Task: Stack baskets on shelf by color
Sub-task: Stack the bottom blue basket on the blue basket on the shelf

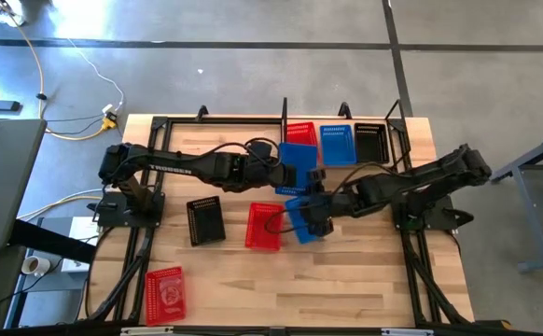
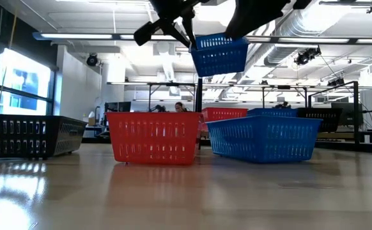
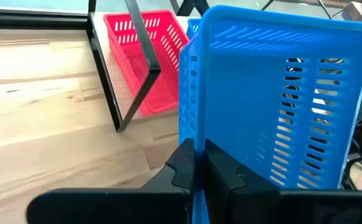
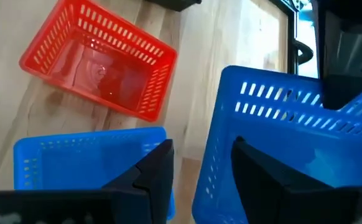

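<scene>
Overhead, table-level and two close wrist cameras probably share the lifted blue basket (image 2: 220, 53).

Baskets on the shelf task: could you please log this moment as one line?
left gripper: shut on raised blue basket, near shelf | right gripper: open over blue basket on table

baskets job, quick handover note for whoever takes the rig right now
Left gripper: shut on the blue basket, held in the air just in front of the shelf.
Right gripper: open, above the second blue basket on the table.
Done: one red basket, one blue and one black sit side by side on the shelf.
Left: place the held blue; then from the table the second blue, two red and a black.
</scene>
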Motion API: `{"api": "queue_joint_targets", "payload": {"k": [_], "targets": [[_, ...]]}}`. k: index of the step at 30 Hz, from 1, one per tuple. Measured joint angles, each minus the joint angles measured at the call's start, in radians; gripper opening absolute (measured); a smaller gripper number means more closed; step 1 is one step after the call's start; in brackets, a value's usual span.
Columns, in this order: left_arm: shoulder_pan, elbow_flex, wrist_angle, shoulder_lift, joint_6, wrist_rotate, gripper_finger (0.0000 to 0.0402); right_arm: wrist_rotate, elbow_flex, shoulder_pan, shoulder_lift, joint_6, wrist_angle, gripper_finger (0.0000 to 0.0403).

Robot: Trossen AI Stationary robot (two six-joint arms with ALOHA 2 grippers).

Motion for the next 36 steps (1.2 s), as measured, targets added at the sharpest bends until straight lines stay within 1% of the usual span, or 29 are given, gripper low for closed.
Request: {"api": "queue_joint_targets", "payload": {"k": [3,7,10,17,25,28,33,36], "targets": [[-0.001,0.000,0.002,0.000,-0.007,0.002,0.0005,-0.042,0.000,-0.025,0.000,0.039,-0.010,0.0146],[-0.005,0.000,0.003,0.000,0.000,0.011,0.0005,-0.022,0.000,-0.059,0.008,0.048,-0.021,0.0146],[-0.010,0.000,0.006,0.000,0.003,0.008,0.0005,-0.082,0.000,-0.081,0.006,0.061,-0.022,0.0146],[-0.009,0.000,0.024,0.000,0.042,0.009,0.0005,-0.108,0.000,-0.092,0.006,0.077,-0.036,0.0146],[0.011,0.000,0.047,0.000,0.088,0.029,0.0005,-0.117,0.000,-0.092,0.006,0.105,-0.034,0.0146],[0.020,0.000,0.054,0.000,0.088,0.038,0.0005,-0.121,0.000,-0.092,0.006,0.148,-0.037,0.0146],[0.022,0.000,0.133,0.001,0.114,0.071,0.0005,-0.106,0.001,-0.117,0.019,0.170,-0.075,0.0146],[0.023,0.000,0.150,0.001,0.145,0.090,0.0005,-0.096,0.001,-0.123,0.026,0.194,-0.091,0.0134]]}}
